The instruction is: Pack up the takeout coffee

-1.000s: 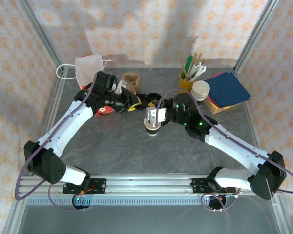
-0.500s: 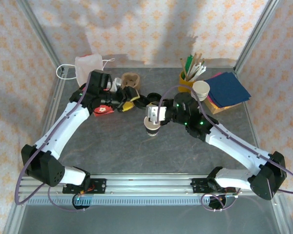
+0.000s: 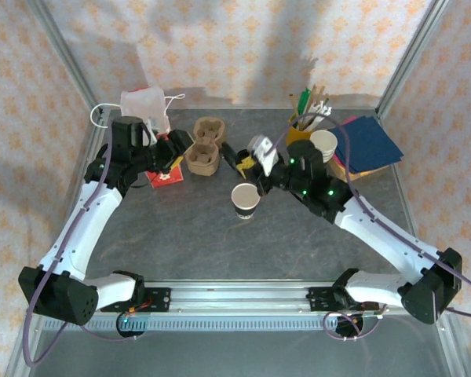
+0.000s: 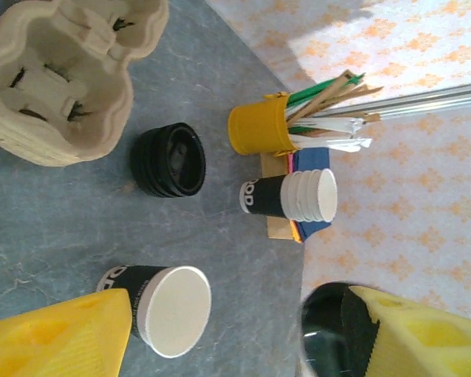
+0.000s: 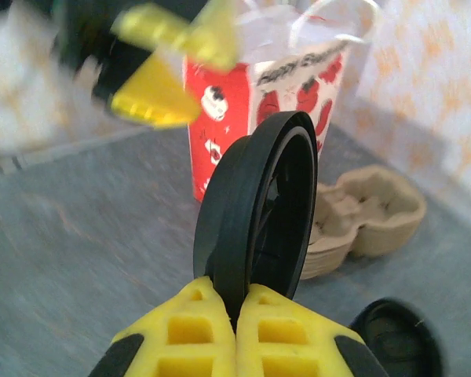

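The takeout coffee cup (image 3: 245, 199) stands open on the table, dark outside and white inside; the left wrist view has it low (image 4: 161, 310). My right gripper (image 3: 246, 163) hovers behind the cup, shut on the edge of a round black lid (image 5: 259, 212) held upright between its yellow fingers (image 5: 192, 338). My left gripper (image 3: 169, 149) is open beside the pulp cup carrier (image 3: 203, 154), with nothing between its fingers (image 4: 55, 338).
A stack of black lids (image 4: 169, 161) lies beside the carrier (image 4: 63, 71). A yellow cup of stirrers (image 3: 301, 129), a stack of paper cups (image 3: 323, 145) and blue napkins (image 3: 369, 145) sit at the back right. A red-and-white bag (image 3: 145, 106) lies back left.
My left gripper opened and drew back to the left, away from the lids. The right gripper shut on a lid and carried it up a little; the cup stayed put.
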Tool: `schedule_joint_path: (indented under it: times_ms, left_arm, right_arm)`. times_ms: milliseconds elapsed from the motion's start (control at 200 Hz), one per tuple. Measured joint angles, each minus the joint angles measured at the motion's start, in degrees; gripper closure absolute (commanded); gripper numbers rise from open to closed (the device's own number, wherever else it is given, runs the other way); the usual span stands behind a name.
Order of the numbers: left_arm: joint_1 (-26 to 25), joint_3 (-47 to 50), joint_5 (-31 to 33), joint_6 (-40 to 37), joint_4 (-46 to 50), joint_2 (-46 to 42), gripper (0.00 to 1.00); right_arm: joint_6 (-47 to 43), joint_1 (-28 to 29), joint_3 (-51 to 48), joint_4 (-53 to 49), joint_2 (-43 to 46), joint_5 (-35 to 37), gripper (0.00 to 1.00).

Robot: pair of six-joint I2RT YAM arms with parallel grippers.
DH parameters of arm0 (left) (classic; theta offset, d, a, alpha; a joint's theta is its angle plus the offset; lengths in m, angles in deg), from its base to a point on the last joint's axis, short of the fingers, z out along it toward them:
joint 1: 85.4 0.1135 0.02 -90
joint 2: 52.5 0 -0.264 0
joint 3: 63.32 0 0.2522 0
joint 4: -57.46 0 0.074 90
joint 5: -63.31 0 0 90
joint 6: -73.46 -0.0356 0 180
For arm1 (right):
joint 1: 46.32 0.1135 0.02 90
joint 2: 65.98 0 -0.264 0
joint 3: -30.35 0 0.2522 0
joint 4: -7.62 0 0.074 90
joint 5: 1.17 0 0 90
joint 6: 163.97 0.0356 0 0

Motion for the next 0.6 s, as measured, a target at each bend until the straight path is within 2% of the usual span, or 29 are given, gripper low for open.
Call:
schedule_joint_path:
  times_ms: [165,370,601]
  left_arm:
    - [-0.3,4.7,1.7,-1.0,-1.1,0.0,0.3]
    - [-4.9,6.0,4.6,-1.7,-2.4,0.6,0.31]
    - [-8.2,6.8,5.7,-1.4,-5.2,3.0,0.33]
  right_arm:
    - [22.1,-7.3,2.7,-2.4,-3.5,-9.0,1.0]
    - [43.6,-13.1,-3.5,-2.6,-4.0,-19.9,1.0]
    - [55.0,-14.6,-10.5,-2.5,-4.3,-23.0,1.0]
